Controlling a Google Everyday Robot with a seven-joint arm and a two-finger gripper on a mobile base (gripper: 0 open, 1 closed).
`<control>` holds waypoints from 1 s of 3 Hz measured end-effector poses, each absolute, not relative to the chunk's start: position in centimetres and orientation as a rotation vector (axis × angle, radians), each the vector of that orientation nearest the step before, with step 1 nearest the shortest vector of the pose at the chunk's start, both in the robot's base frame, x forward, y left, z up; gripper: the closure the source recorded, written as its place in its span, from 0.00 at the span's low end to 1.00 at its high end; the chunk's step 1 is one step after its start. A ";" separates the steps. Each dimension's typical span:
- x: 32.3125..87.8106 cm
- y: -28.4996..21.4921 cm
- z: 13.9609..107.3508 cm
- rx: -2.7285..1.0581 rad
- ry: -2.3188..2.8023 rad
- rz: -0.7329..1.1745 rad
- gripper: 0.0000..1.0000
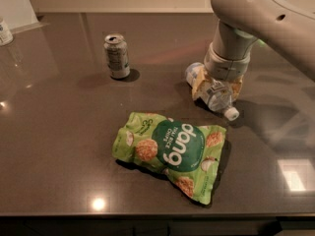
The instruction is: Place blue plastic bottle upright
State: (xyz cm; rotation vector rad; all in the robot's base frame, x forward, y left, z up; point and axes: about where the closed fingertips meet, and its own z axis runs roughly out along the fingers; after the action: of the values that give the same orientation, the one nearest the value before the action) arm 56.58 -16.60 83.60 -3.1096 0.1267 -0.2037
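The blue plastic bottle [222, 103] lies on its side on the dark table [59, 146], right of centre. Its white cap [231, 114] points toward the front right and its base [193, 71] toward the back left. My gripper [216, 93] comes down from above on the beige arm [246, 14]. Its tan fingers [198, 87] are closing in on both sides of the bottle's middle. The bottle still rests on the table surface, and its label is mostly hidden by the gripper.
A green Dang chips bag [170, 151] lies flat in front of the bottle, near the table's front edge. An open silver drink can [117, 55] stands upright at the back left. A small white container [4, 31] sits at the far left edge.
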 end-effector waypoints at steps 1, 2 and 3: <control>56.9 -16.4 84.1 -3.102 0.129 -0.223 0.65; 57.3 -15.8 85.0 -3.067 0.169 -0.250 0.88; 57.7 -14.6 86.5 -2.989 0.279 -0.245 1.00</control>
State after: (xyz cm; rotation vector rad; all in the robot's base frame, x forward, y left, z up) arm 57.73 -14.56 86.50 -2.9889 0.2792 -0.2447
